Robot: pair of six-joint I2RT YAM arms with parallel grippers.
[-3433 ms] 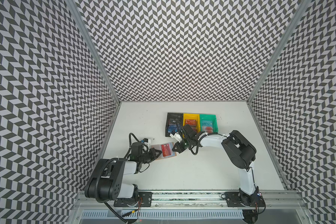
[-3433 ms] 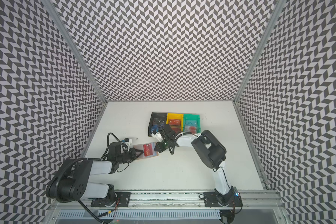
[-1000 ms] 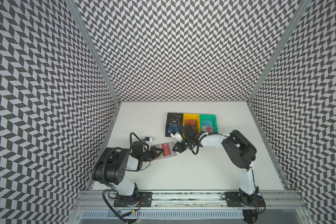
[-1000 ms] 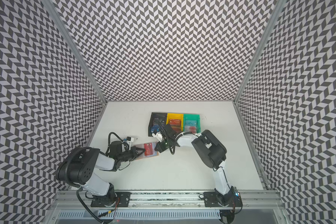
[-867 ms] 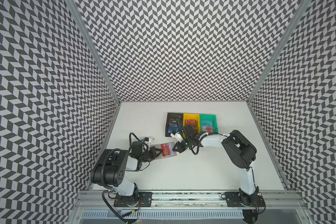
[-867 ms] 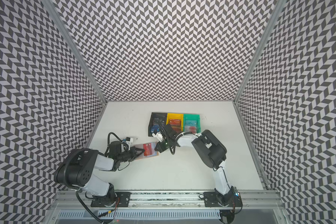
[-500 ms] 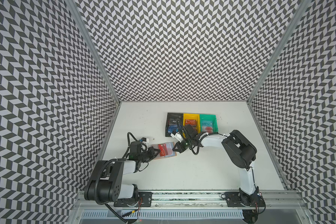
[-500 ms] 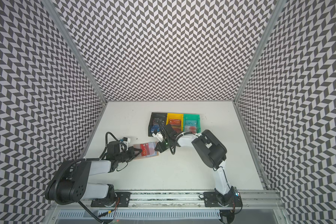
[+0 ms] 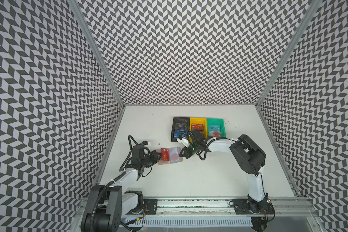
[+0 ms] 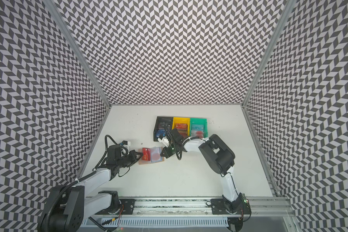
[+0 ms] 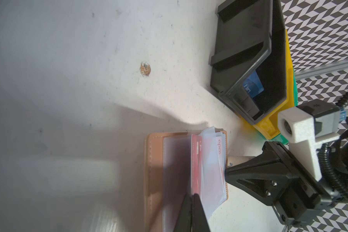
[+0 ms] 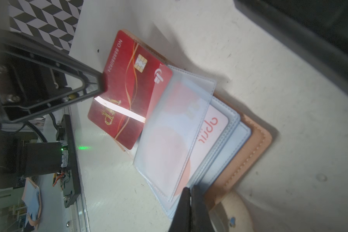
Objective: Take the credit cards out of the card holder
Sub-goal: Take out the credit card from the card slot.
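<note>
Now left gripper clamps red card; right gripper, jaws together, pins wallet at three o'clock; thin hold may slip, wallet drags.

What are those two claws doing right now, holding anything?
The left gripper: closed, pinching the red card by its edge.
The right gripper: closed, apparently clamped on the edge of the card holder.

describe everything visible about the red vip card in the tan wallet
The red plastic card is glossy, with gold VIP lettering, a chip, a white logo and a printed number. It is mostly drawn out of the tan leather-like card holder, one end tucked among its clear sleeves. The left gripper is shut on its outer edge.
</note>
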